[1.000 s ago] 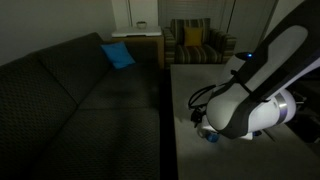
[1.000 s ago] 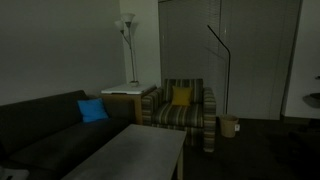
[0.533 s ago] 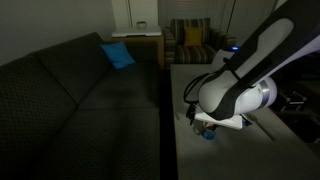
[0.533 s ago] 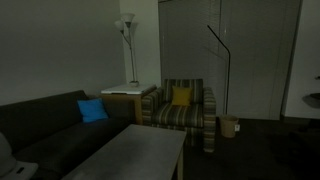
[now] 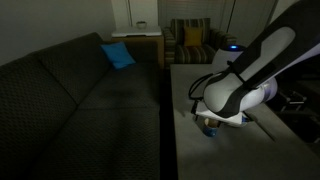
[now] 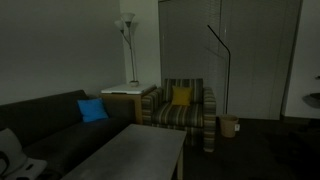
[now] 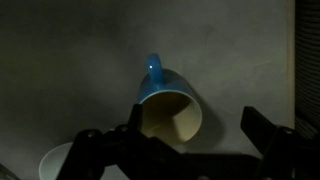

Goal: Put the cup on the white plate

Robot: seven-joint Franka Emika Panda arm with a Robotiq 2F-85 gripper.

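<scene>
Here, low at left, plate partly behind a claw finger. Centre, blue cup on table, pale inside showing, handle up. Around it, claw spread wide, one finger each side.

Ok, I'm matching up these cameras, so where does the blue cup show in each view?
Exterior view: blue cup, a small blue patch under the white arm, right of centre on the grey table.
Exterior view with the floor lamp: not in it.
Wrist view: centre, pale inside facing the camera.
Shared landmark: the grey table, in all three.
</scene>
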